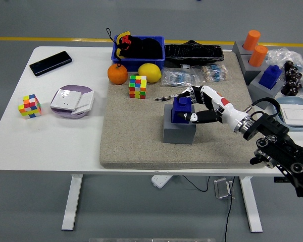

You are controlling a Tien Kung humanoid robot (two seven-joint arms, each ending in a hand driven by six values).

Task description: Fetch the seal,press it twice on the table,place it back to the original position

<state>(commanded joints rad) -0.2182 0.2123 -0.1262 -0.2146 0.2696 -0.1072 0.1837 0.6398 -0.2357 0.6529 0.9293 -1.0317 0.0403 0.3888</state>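
A blue seal stands on a grey block in the middle of the beige mat. My right hand comes in from the right and its fingers are curled around the seal, thumb at the front, fingers behind. The seal sits low on the block. My left arm is out of view.
A Rubik's cube, orange and lemon lie behind the block. A blue bin stands at the back. Orange and blue seals on grey blocks stand at the right. A phone, purple plate and small cube lie left.
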